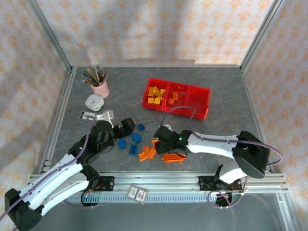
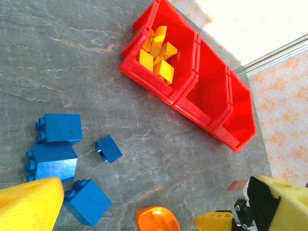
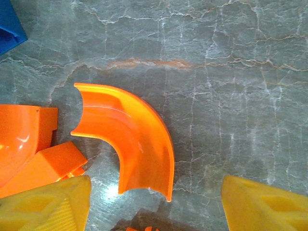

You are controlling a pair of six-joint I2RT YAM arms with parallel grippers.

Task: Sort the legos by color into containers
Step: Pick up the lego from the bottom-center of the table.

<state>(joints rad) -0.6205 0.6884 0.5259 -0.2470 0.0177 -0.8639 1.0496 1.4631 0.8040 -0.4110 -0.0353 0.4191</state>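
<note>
Nearest the arm bases, the long studded orange piece (image 1: 174,158) lies loose on the table (image 1: 226,96). Just left of it, the right gripper (image 3: 156,204) hovers over an orange arch (image 3: 130,139), fingers spread and empty. Further left, four blue bricks (image 1: 133,149) lie loose beside the left gripper (image 1: 126,127), which is likewise spread and holds nothing. Farthest, the red tray (image 1: 199,113) has yellow bricks (image 1: 155,95) in its left compartment, a few orange pieces (image 1: 172,97) in the middle and none in the right. Roughly half remains, I judge.
</note>
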